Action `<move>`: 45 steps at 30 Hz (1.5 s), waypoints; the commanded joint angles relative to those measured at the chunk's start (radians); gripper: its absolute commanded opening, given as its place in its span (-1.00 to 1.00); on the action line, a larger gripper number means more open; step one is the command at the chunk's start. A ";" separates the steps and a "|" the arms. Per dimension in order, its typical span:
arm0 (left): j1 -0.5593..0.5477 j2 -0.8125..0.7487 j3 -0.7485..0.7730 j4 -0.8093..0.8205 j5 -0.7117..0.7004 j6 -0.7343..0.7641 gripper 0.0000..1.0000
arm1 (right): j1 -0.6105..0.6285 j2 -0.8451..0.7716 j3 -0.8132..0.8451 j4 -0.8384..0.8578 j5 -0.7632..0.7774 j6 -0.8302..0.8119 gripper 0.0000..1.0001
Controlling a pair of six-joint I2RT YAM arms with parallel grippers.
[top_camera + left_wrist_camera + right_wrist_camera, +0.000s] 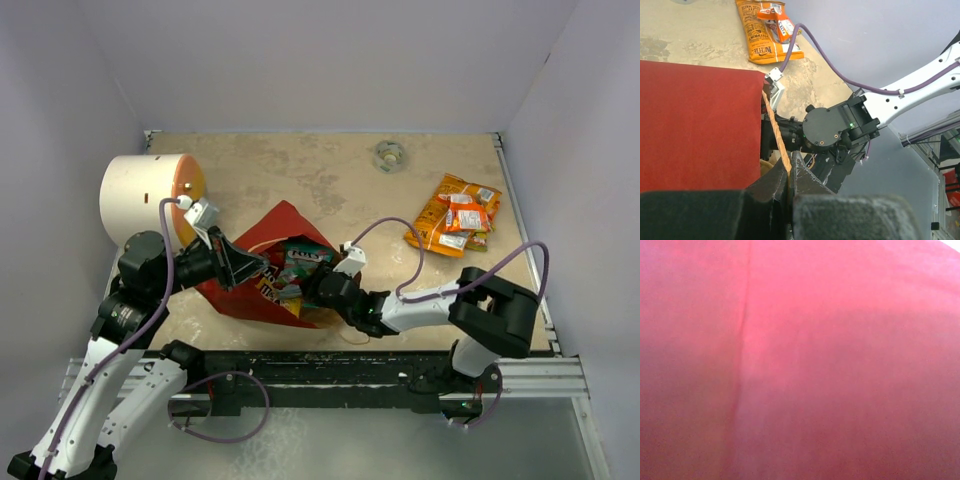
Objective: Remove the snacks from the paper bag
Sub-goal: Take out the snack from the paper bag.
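Observation:
The red paper bag [285, 222] lies on its side mid-table, mouth toward the arms, with red and teal snack packets [298, 262] showing inside. My left gripper [246, 266] is shut on the bag's twisted paper handle [775, 130] at the mouth's left edge; the bag's red side [700, 130] fills the left of its wrist view. My right gripper [322, 285] reaches into the mouth from the right; its fingers are hidden. The right wrist view shows only the bag's red paper [800, 360]. A pile of orange and yellow snack packets [455, 215] lies at the right, also in the left wrist view [767, 30].
A white cylinder with an orange end [150, 195] lies at the far left by the left arm. A small clear round object [388, 155] sits at the back. Walls enclose the table on three sides. The right arm's wrist [832, 125] is close to my left fingers.

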 commanded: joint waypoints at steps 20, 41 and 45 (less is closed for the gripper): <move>-0.003 -0.034 -0.003 -0.019 -0.081 0.017 -1.00 | -0.001 -0.310 0.078 -0.056 -0.081 -0.409 -1.00; -0.002 -0.018 0.039 -0.092 -0.226 0.079 -1.00 | 0.000 -0.810 0.255 -0.611 -0.117 -0.641 -1.00; -0.003 -0.025 0.050 -0.125 -0.255 0.108 -1.00 | 0.001 -0.837 0.344 -0.833 0.049 -0.676 -1.00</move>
